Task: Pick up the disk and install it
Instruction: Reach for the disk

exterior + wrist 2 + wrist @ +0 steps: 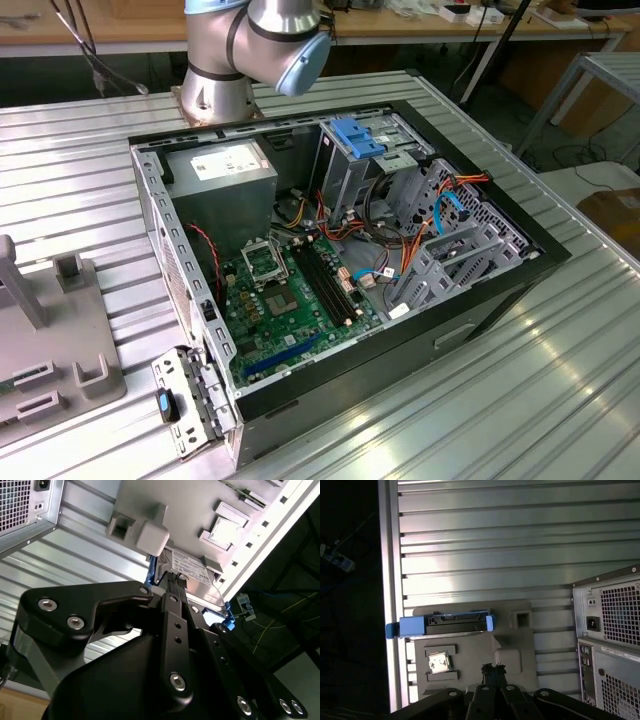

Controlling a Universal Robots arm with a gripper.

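The disk [442, 624] stands on its long edge in a slot of the grey fixture tray [470, 652], a grey drive with a bright blue frame at both ends. In the second wrist view the disk [192, 570] shows its labelled face beyond the black fingers. My gripper [492, 669] hangs above the tray, apart from the disk, with its fingertips together and nothing between them. The gripper [175, 582] points down toward the disk's near edge.
The open computer case [340, 250] lies on the ribbed metal table [560, 380], with a blue-topped drive cage [355, 135] inside. Its rear panel [610, 630] is close beside the tray. The table's edge [390, 580] runs just past the disk. The tray [60, 340] has raised blocks.
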